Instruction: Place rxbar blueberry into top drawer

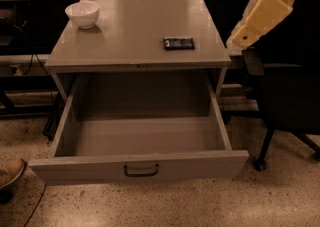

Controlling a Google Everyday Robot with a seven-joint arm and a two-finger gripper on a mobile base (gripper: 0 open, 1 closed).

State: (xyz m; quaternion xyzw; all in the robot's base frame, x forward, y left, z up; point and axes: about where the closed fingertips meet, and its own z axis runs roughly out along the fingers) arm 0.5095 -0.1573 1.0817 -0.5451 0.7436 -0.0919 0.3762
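Note:
The rxbar blueberry (178, 43), a small flat dark bar, lies on the grey cabinet top (135, 21) toward its right front. The top drawer (100, 167) below it is pulled fully open and shows nothing inside; its dark handle (141, 171) is centred on the front panel. My gripper (242, 35), on the pale yellow end of the arm, hangs at the upper right, just beyond the cabinet's right edge. It is to the right of the bar and holds nothing that I can see.
A white bowl (82, 14) stands on the cabinet top's far left corner. A black office chair (290, 96) is to the right of the cabinet. A shoe (10, 171) shows at the left edge on the speckled floor. Dark desks and cables run behind.

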